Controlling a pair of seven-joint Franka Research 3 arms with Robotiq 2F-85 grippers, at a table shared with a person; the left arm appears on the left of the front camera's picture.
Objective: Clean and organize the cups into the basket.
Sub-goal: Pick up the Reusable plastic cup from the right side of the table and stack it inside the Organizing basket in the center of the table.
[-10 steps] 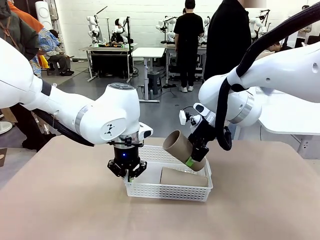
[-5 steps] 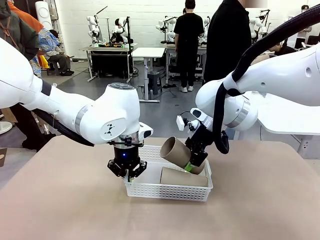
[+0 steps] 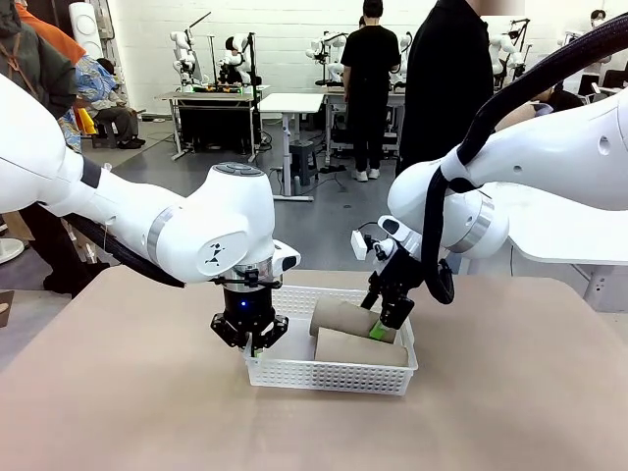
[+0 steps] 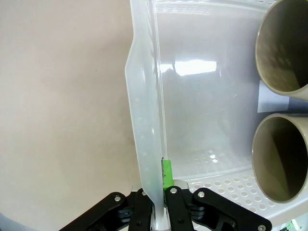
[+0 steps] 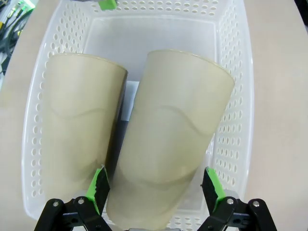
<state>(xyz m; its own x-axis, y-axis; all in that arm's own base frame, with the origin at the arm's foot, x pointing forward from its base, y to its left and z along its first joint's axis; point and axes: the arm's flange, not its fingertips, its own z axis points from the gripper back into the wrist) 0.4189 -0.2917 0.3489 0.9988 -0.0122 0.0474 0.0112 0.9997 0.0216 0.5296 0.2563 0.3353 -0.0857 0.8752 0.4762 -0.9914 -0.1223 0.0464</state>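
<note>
Left gripper (image 3: 249,339) is clenched on the basket (image 3: 329,376), pinching the wall at its left short end; the left wrist view has the thin plastic wall squeezed between the pads (image 4: 166,174). Judged purpose: pinning the basket so it can't slide while cups go in. The basket sits about mid-table (image 3: 510,392), flat, long side facing the near edge. Two tan cups lie on their sides inside it, mouths toward the left end: front cup (image 3: 358,346) along the near wall, rear cup (image 3: 343,316) beside it and skewed a bit, mouth leaning toward the far wall. Right gripper (image 3: 385,319) is released, with its jaws spread either side of the rear cup's base at the basket's right end. A slim gap shows at each pad in the right wrist view, so the cup looks set down, not gripped. The right gripper is just inside the right rim, so lifting straight out looks clear. The cups nearly fill the basket's width. Bare floor is left only at the left end, ahead of the mouths. Open table lies all round the basket.
</note>
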